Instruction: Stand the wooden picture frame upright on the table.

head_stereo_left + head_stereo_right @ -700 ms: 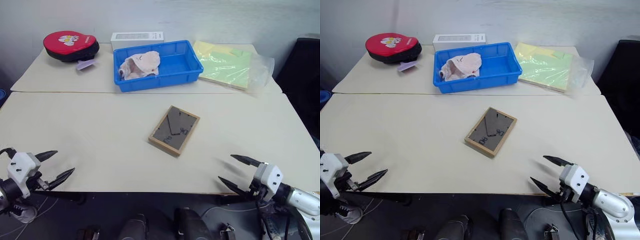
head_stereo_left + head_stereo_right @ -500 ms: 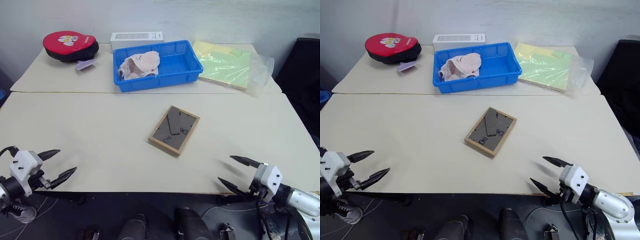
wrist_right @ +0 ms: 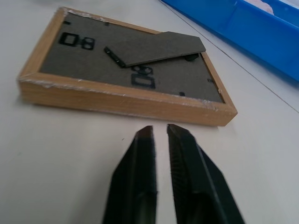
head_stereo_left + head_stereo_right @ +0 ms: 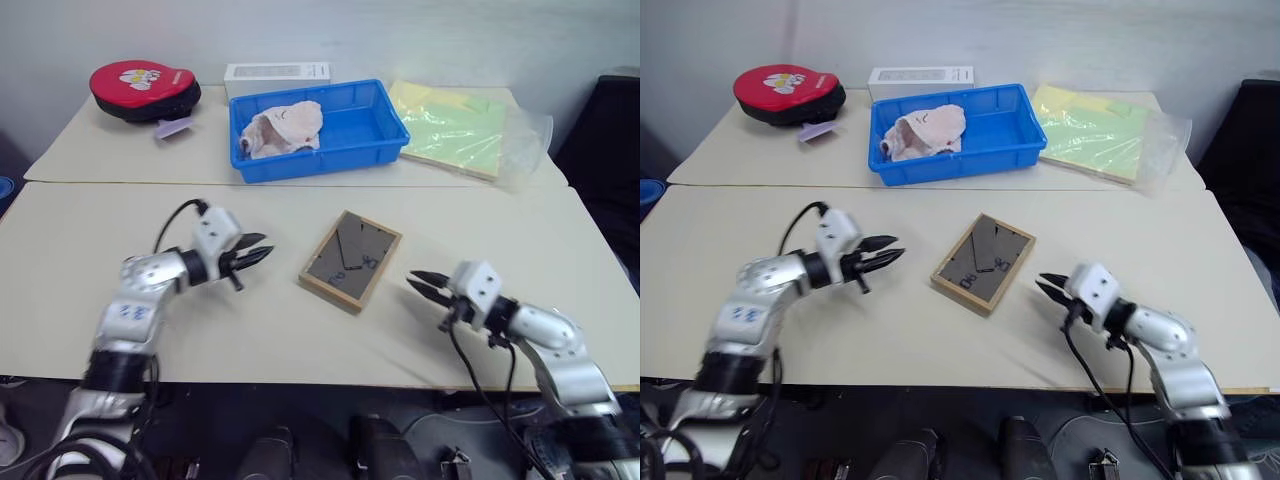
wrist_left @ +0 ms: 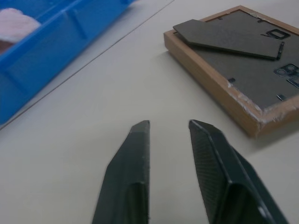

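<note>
wooden picture frame (image 4: pixel 349 260): lying flat, back up, mid-worktop, on the near slab of the worktop (image 4: pixel 250 330); dark grey backing and fold-out stand visible, stand lifted slightly off the back.
long axis: diagonal, running from the near-left corner towards the far-right, roughly towards the blue bin (image 4: pixel 318 128).
left pincer (image 4: pixel 255 256): partly open, nothing held; just left of the frame, tips aimed at it, not touching.
right pincer (image 4: pixel 423 283): clenched, empty; just right of the frame's near long edge, tips aimed at it, no contact seen.
step: approach still under way, grasp not yet made; frame bracketed from both sides.
next move: pincers to press on the frame from both sides; one edge to be lifted, stand swung out, frame tipped up onto its bottom edge.
risk: thin frame on a smooth worktop, likely to slide if pushed from one side only.
</note>
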